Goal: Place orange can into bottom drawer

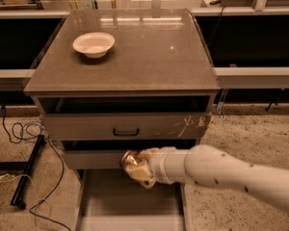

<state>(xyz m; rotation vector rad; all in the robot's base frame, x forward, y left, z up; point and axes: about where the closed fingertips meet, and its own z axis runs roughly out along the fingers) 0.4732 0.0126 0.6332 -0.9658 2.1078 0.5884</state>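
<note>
My gripper (137, 170) is at the end of the white arm that comes in from the right, in front of the middle drawer front. It is shut on the orange can (130, 160), a shiny golden-brown can that shows at the gripper's left tip. The can hangs above the far end of the bottom drawer (130, 208), which is pulled out towards the camera and shows a flat pale-grey floor with low sides.
A white bowl (93, 44) stands on the cabinet top (149, 57) at the back left. The upper drawer (126, 126) has a black handle. Black cables (24, 134) and a black bar (28, 170) lie on the floor at the left.
</note>
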